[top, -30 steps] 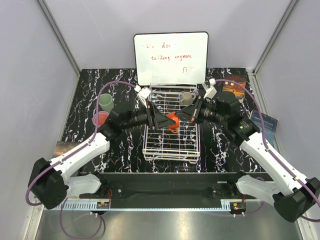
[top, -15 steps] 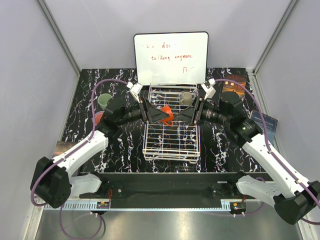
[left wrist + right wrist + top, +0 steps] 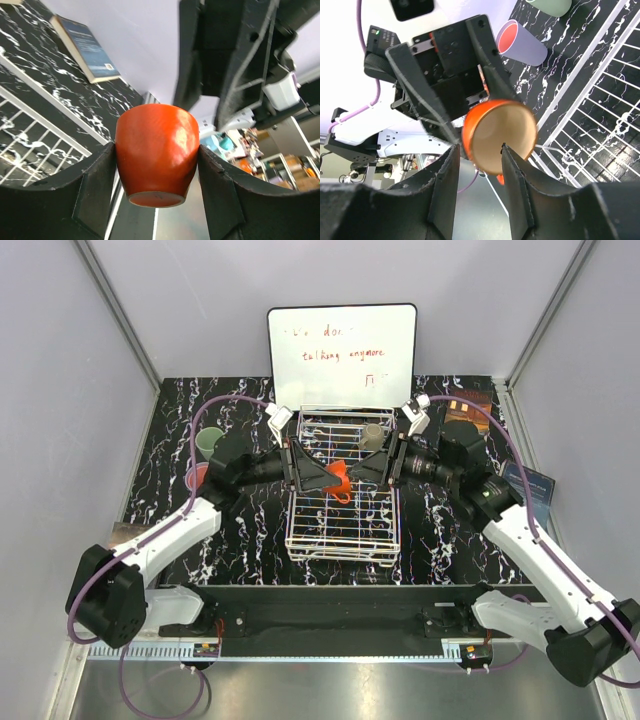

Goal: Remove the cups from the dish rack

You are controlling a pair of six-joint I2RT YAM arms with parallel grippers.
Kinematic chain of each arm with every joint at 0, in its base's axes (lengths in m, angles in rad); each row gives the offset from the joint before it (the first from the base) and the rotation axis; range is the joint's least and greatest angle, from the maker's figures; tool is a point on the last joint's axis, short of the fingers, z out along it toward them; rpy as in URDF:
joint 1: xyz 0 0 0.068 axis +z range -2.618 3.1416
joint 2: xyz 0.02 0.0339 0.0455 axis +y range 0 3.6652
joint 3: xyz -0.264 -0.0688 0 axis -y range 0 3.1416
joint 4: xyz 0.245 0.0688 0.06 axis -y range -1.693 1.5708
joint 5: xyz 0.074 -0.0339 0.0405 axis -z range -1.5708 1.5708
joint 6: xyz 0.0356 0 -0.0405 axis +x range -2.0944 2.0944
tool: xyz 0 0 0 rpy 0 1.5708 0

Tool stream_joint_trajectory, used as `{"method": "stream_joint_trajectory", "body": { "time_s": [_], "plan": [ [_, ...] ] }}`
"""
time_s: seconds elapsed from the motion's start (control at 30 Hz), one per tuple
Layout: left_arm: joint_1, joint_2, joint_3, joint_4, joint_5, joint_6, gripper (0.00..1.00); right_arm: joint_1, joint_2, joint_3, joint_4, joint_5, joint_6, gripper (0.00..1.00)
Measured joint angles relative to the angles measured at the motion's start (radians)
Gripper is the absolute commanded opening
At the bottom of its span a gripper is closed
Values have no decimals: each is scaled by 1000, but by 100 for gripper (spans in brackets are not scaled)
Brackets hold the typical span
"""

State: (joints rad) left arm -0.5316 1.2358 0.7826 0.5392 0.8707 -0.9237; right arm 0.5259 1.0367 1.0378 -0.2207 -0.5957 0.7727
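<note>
Four cups were in view: one orange cup, one beige-grey cup, one pale green cup and one lavender cup. There was one dish rack and one whiteboard. There were two books, a blue book and an orange-and-black book. Two robot arms were present, the left arm and the right arm.
</note>
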Motion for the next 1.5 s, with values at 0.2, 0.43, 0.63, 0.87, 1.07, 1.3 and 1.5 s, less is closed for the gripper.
{"method": "stream_joint_trajectory", "body": {
  "time_s": [0.2, 0.43, 0.63, 0.87, 1.07, 1.3, 1.5],
  "plan": [
    [-4, 5, 0, 46, 54, -37, 0, -4, 26, 0, 29, -26, 8, 39],
    [-35, 26, 2, 46, 75, -40, 0, -5, 71, 2, 80, -95, 35, 37],
    [-44, 68, 29, 45, 89, -34, 0, -9, 104, 4, 97, -157, 43, 42],
    [-46, 92, 72, 34, 122, -14, 0, -18, 109, 8, 97, -184, 43, 49],
    [-47, 95, 95, -3, 134, 32, 0, -18, 109, 13, 96, -203, 35, 24],
    [-43, 95, 108, -53, 128, 119, 0, -22, 116, 18, 56, -211, 76, 0],
    [-38, 97, 125, -112, 126, 170, 0, -23, 119, 18, 43, -198, 81, 0]
  ]
}}
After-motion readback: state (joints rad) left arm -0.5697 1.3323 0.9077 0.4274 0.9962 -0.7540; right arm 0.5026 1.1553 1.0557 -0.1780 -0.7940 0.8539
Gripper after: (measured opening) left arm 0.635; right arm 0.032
